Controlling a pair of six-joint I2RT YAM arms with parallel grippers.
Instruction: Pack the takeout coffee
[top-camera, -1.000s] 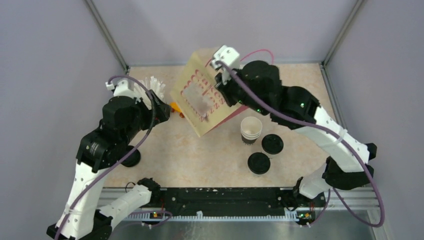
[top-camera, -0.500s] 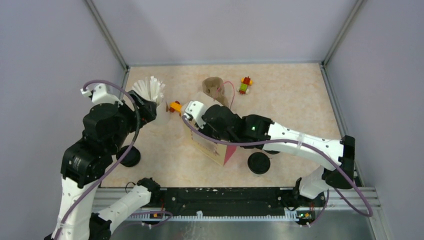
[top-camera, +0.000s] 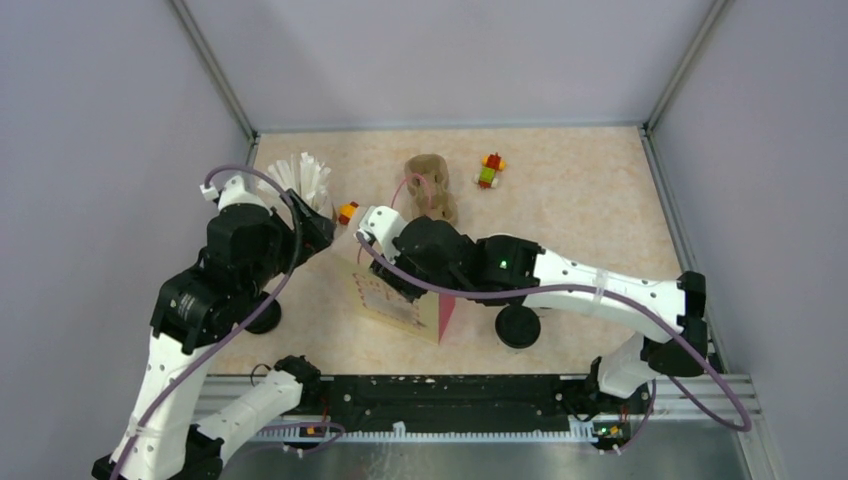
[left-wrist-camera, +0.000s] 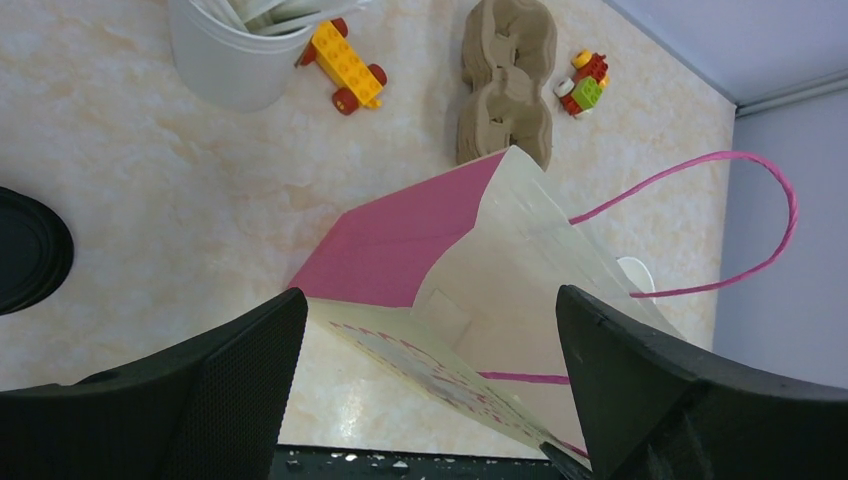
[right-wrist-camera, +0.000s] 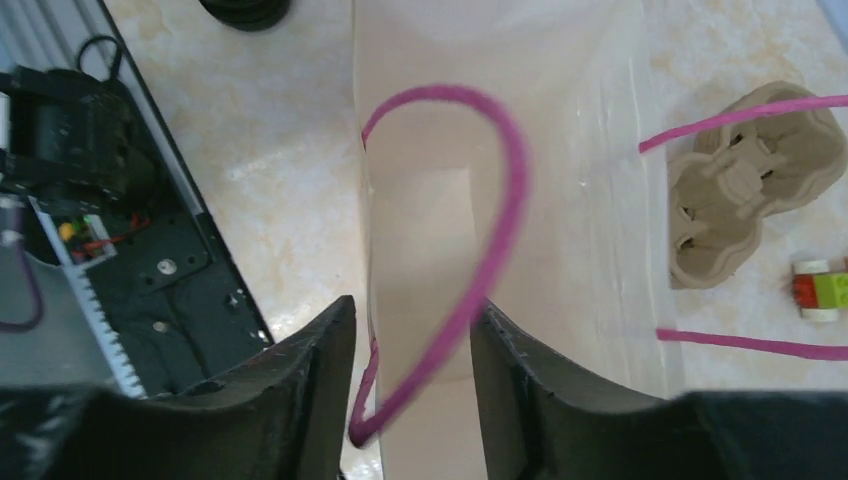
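My left gripper (left-wrist-camera: 430, 300) hangs wide apart above the bag (left-wrist-camera: 400, 240); my right gripper (right-wrist-camera: 412, 310) stands apart around its pink handle (right-wrist-camera: 518, 190).

Table (top-camera: 600, 200): beige marbled top.
Middle: pink-and-cream paper bag (top-camera: 390, 300), mouth open upward.
Far side: moulded-pulp cup tray (top-camera: 430, 172); red-and-green brick toy (top-camera: 490, 170).
Far left: cup of white sticks (top-camera: 303, 180), yellow brick car (top-camera: 347, 212) just beside it.
Near side: black lid (top-camera: 518, 327) right of the bag; second black lid (top-camera: 262, 315) at left.

Lilac-grey walls (top-camera: 95, 110), beige marbled tabletop (top-camera: 585, 215)
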